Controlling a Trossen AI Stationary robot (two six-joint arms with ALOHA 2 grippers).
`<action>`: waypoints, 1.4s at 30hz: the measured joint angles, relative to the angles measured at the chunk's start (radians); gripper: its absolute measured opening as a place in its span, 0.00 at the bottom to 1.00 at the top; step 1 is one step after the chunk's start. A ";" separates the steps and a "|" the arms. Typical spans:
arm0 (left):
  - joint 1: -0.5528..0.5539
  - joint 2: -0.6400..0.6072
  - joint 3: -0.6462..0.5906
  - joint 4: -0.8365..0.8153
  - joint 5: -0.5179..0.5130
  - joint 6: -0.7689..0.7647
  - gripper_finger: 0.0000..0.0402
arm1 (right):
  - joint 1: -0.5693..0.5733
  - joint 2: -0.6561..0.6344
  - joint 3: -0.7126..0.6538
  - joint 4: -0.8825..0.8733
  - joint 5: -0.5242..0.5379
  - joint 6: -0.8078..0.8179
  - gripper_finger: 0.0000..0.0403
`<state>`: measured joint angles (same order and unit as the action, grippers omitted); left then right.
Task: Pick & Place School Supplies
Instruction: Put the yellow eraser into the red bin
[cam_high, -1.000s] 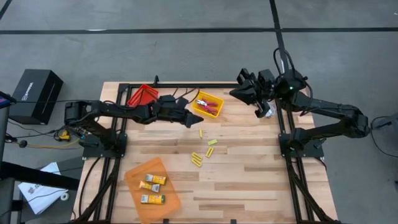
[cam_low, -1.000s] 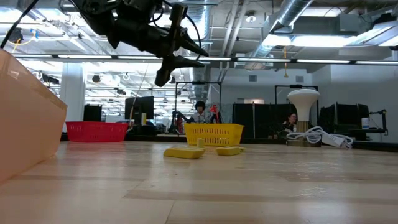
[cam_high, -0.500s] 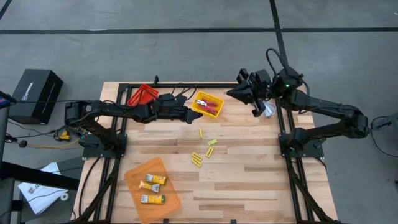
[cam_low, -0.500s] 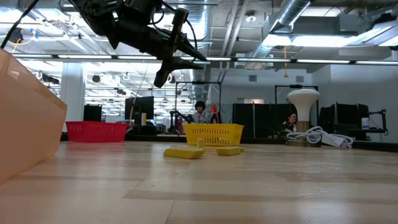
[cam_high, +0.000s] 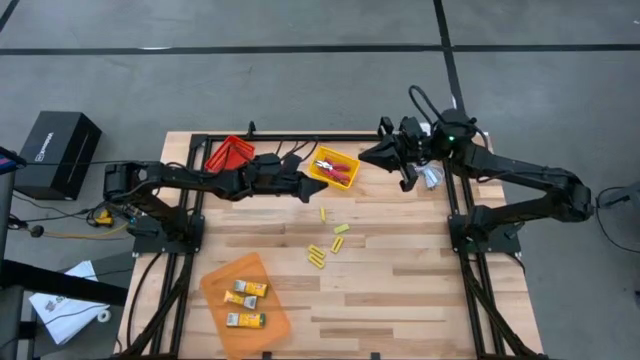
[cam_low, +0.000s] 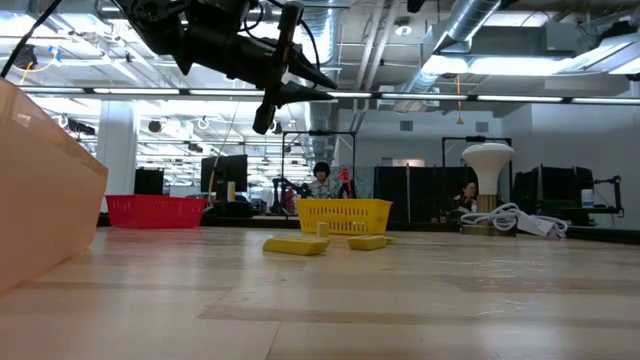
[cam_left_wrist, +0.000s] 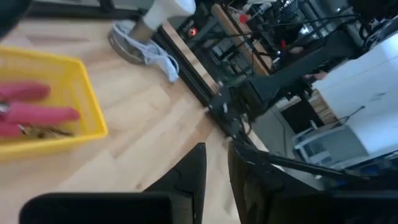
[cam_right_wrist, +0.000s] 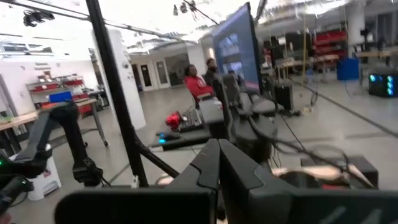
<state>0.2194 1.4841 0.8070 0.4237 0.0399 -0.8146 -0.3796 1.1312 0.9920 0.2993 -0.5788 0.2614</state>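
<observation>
Though labelled, yellow-and-white packs (cam_high: 243, 291) unreadable

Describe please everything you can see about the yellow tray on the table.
The yellow tray is a small rectangular basket of what looks like plastic, with slotted walls, as the low view shows. It rests flat on the wooden table near its far edge, right of the red tray. Inside lie red-handled tools. The left gripper hovers beside it without touching it.
</observation>
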 joint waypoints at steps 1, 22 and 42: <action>0.004 0.000 0.000 0.002 -0.001 0.017 0.15 | -0.005 0.006 0.000 -0.003 0.001 0.002 0.00; 0.063 0.000 0.000 0.014 -0.036 0.051 0.08 | -0.110 0.119 0.000 0.105 -0.053 0.072 0.00; 0.063 0.000 0.000 0.022 -0.036 0.103 0.06 | -0.115 0.119 0.000 0.103 -0.076 0.046 0.00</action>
<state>0.2829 1.4841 0.8070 0.4458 0.0036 -0.7112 -0.4942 1.2499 0.9916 0.4021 -0.6552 0.3074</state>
